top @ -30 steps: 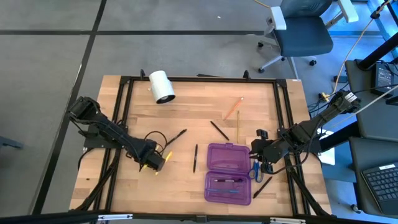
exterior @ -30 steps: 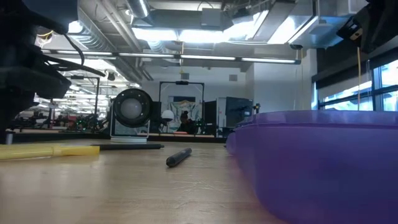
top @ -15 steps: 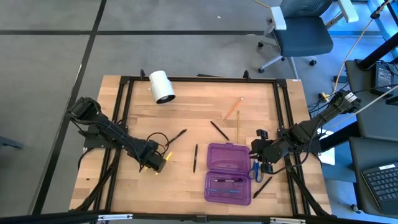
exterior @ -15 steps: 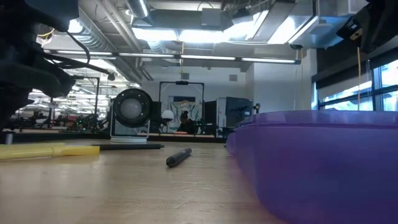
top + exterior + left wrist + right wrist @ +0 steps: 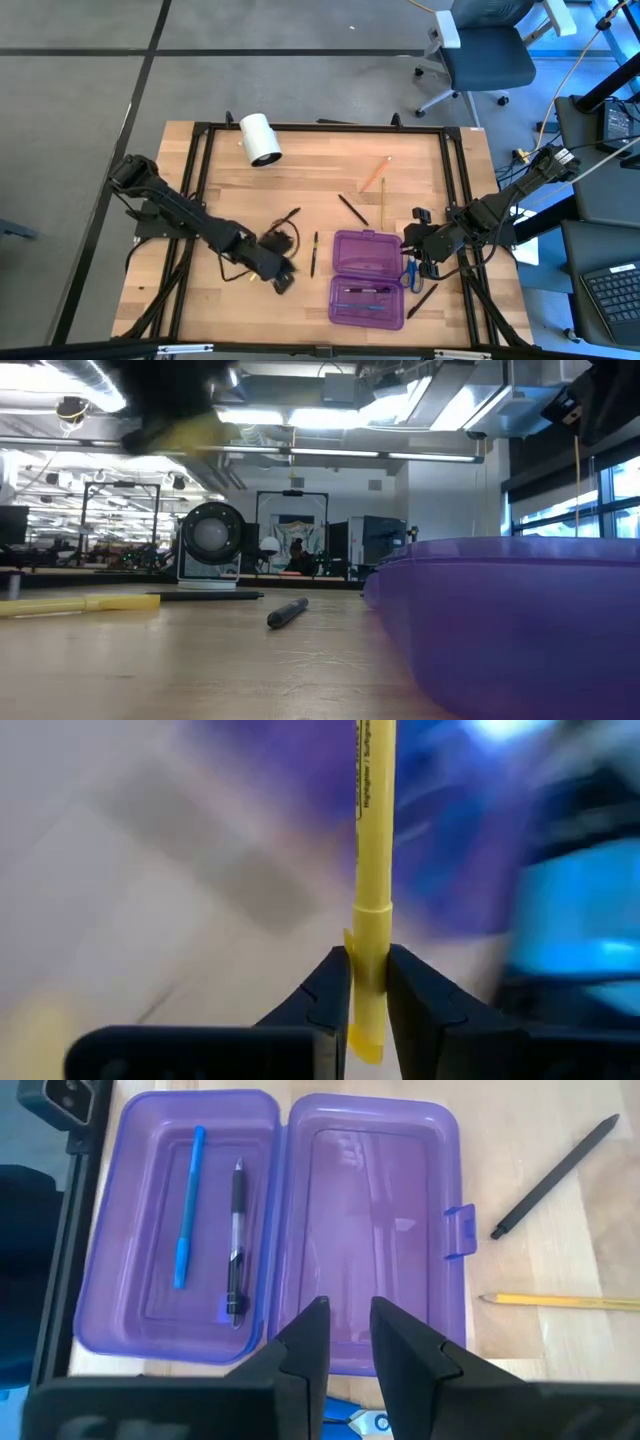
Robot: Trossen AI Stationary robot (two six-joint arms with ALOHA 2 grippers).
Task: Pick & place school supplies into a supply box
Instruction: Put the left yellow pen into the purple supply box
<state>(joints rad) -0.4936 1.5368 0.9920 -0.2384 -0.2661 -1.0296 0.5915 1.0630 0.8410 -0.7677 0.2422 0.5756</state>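
- Gripping a yellow pen (image 5: 368,870), left claw (image 5: 281,279) clenched above the wooden surface (image 5: 300,190), beside the open purple box (image 5: 367,279).
- Right claw (image 5: 348,1342) slightly parted, empty, over the box.
- Scattered around: black pens (image 5: 313,253), white roll (image 5: 260,138).

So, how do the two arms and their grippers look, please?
Both arms are dark, slim and jointed. A black cable loops beside the left gripper. The left gripper's fingers are flat, black and taper to thin tips. The right gripper has the same black, angular fingers. No markings are visible.
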